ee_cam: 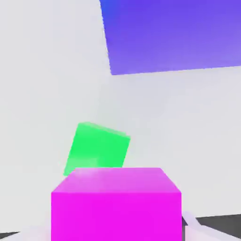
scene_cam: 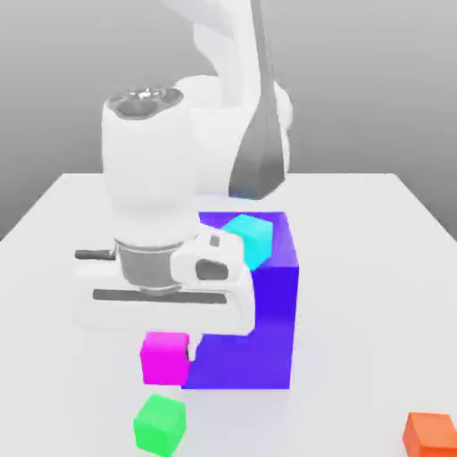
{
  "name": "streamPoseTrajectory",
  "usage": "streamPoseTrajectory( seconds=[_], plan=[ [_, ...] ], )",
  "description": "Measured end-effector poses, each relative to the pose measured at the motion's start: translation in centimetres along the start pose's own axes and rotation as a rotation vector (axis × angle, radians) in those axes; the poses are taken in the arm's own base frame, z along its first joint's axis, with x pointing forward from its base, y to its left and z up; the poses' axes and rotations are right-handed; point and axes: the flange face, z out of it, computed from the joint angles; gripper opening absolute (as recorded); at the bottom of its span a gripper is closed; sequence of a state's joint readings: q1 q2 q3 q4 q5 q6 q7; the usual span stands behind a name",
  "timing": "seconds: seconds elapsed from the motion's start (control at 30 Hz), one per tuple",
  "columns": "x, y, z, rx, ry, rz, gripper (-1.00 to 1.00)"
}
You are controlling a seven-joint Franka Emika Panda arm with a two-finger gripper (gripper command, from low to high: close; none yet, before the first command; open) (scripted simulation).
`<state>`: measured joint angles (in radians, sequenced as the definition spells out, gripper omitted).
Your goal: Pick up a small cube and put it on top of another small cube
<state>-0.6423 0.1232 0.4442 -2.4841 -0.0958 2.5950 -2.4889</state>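
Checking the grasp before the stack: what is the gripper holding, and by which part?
The gripper is shut on the magenta cube, fingers pressed against two opposite side faces, above the table.

No readable text, labels, brands, numbers or signs anywhere: plain unmarked faces on every coloured cube, bare white robot casing, bare white bench.

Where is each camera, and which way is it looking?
Exterior view: off the arm, looking across the white table at the arm, with the gripper shut on the pink cube beside the blue block.
Hand view: on the hand, looking down past the pink cube at the green cube.
Both show the pink cube, green cube and blue block.
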Motion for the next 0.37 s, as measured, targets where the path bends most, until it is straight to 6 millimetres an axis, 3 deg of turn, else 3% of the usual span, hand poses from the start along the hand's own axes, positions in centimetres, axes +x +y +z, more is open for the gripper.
streamPoseTrajectory(
  seconds=[0.23,0.27,0.37],
  plan=[
    [0.0,-0.3,5.6,0.001,-0.003,-0.028,-1.0],
    [0.0,-0.3,6.4,0.002,-0.002,-0.029,1.0],
    [0.0,-0.3,6.3,0.002,-0.002,-0.029,1.0]
  ],
)
